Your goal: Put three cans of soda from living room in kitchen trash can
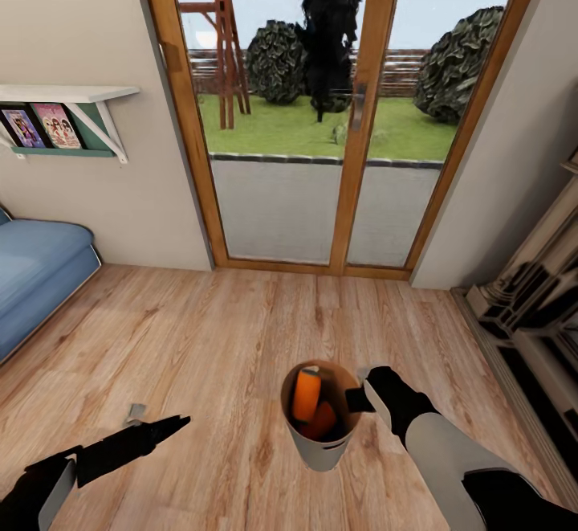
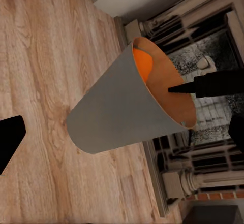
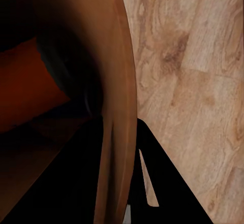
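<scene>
Right hand [image 1: 363, 393] clamped on bucket [image 1: 321, 451] rim, two orange cans [image 1: 307, 394] inside; left hand [image 1: 164, 425] free, state unclear. Next: carry bucket level to kitchen.

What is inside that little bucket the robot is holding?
Two orange soda cans lie inside the bucket, one upright, one lower down. Whether a third can lies beneath them cannot be seen. The right gripper clamps the rim.

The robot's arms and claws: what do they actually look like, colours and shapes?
Both arms are black with pale grey-white shell sections. The right gripper ends a rounded black wrist behind a grey forearm sleeve. The left gripper has slim, black, pointed fingers. No cables or markings are visible.
</scene>
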Tool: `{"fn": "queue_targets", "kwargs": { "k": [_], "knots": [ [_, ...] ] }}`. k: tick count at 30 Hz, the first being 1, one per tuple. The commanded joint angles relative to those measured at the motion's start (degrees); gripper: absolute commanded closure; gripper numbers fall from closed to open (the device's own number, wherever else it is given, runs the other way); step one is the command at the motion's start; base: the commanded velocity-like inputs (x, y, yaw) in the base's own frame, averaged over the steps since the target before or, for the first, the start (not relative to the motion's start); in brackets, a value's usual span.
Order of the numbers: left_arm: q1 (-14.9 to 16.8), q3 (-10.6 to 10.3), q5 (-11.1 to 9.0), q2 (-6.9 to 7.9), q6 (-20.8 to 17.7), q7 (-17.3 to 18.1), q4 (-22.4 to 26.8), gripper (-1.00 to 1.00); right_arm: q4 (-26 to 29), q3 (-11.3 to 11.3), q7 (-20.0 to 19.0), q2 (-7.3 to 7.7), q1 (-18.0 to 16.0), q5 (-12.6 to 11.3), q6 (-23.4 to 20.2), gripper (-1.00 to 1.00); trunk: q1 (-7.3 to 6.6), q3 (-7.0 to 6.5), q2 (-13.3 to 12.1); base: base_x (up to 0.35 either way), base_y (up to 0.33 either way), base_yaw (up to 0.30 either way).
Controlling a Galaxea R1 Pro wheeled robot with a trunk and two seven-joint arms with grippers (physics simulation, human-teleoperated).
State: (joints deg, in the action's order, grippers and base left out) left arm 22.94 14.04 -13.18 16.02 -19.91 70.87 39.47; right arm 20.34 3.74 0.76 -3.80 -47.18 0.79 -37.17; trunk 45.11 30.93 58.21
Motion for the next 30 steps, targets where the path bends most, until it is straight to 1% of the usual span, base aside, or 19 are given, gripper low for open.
{"fn": "queue_targets", "kwargs": {
  "k": [1, 3, 7, 13, 16, 17, 19, 23, 30],
  "knots": [
    [0.0, 0.0, 0.0, 0.12, 0.15, 0.01, 0.0, -1.0, -0.02, -0.1, -0.23, 0.0, -0.01, -0.71, 0.35, 1.0, 0.0, 0.0, 0.0, 0.0, 0.0, 0.0],
    [0.0, 0.01, 0.0, 0.35, 0.89, 0.03, -0.03, -1.0, -0.03, -0.11, -0.23, 0.0, -0.01, -0.71, 2.03, 1.0, 0.0, 0.0, 0.0, 0.0, 0.0, 0.0],
    [0.0, 0.01, 0.0, 0.54, 1.74, 0.05, -0.08, -1.0, -0.04, -0.13, -0.23, -0.02, -0.01, -0.71, 7.99, 1.0, 0.0, 0.0, 0.0, 0.0, 0.0, 0.0],
    [0.0, -0.03, 0.0, 0.58, 2.24, -0.05, -0.17, -1.0, -0.04, -0.2, -0.31, -0.06, -0.01, -0.85, 10.16, 1.0, 0.0, 0.0, 0.0, 0.0, 0.0, 0.0],
    [0.0, -0.05, 0.0, 0.59, 2.88, -0.07, -0.17, -1.0, -0.04, -0.21, -0.4, -0.07, -0.01, -0.94, 12.35, 1.0, 0.0, 0.0, 0.0, 0.0, 0.0, 0.0],
    [0.0, -0.06, 0.0, 0.59, 3.24, -0.1, -0.22, -1.0, -0.07, -0.22, -0.53, -0.07, -0.01, -1.04, 14.29, 1.0, 0.0, 0.0, 0.0, 0.0, 0.0, 0.0],
    [0.0, -0.06, 0.0, 0.59, 3.44, -0.08, -0.24, -1.0, -0.1, -0.22, -0.6, -0.07, -0.01, -1.09, 15.37, 1.0, 0.0, 0.0, 0.0, 0.0, 0.0, 0.0],
    [0.0, -0.06, 0.0, 0.59, 3.58, -0.08, -0.26, -1.0, -0.17, -0.22, -0.65, -0.07, -0.01, -1.13, 16.14, 1.0, 0.0, 0.0, 0.0, 0.0, 0.0, 0.0],
    [0.0, -0.06, 0.0, 0.59, 3.64, -0.07, -0.27, -1.0, -0.21, -0.22, -0.67, -0.07, -0.01, -1.15, 16.56, 1.0, 1.53, 1.25, 2.81, 0.0, 0.0, 0.0]
  ]
}}
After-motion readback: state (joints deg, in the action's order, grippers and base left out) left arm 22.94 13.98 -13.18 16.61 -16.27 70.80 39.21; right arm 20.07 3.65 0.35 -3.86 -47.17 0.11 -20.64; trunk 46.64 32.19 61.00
